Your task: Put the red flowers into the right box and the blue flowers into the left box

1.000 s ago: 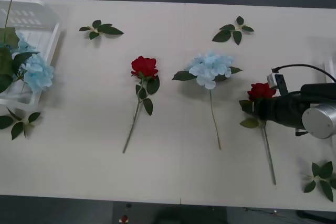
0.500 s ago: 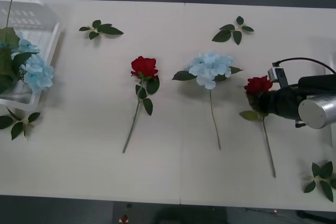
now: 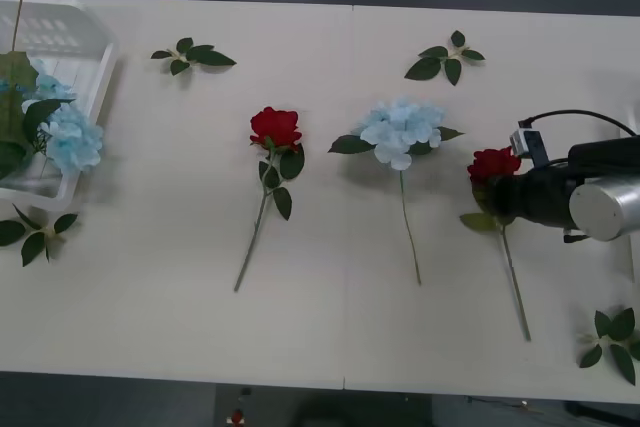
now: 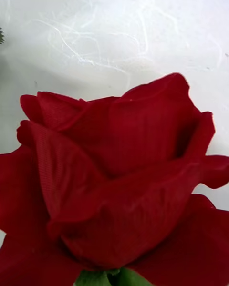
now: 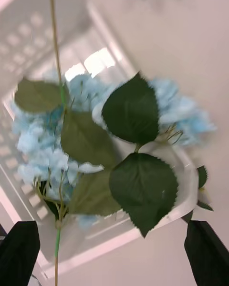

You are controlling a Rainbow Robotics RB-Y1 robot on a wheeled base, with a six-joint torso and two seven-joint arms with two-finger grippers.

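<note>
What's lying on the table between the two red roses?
In the front view, one blue flower lies between the free red rose and the rose at the right end effector.

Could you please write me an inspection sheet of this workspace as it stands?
Surface: white table, bare between items.
Job's things: red rose and blue flower lie mid-table; second red rose at the right tool; blue flowers sit in the left box, one draped over its rim.
Clutter: loose leaf sprigs scattered near the table edges.
Grippers: right tool shut on the second rose's stem; left tool open above the left box.
Cables: black cable looping over the right arm.
Surroundings: dark floor beyond the table.
</note>
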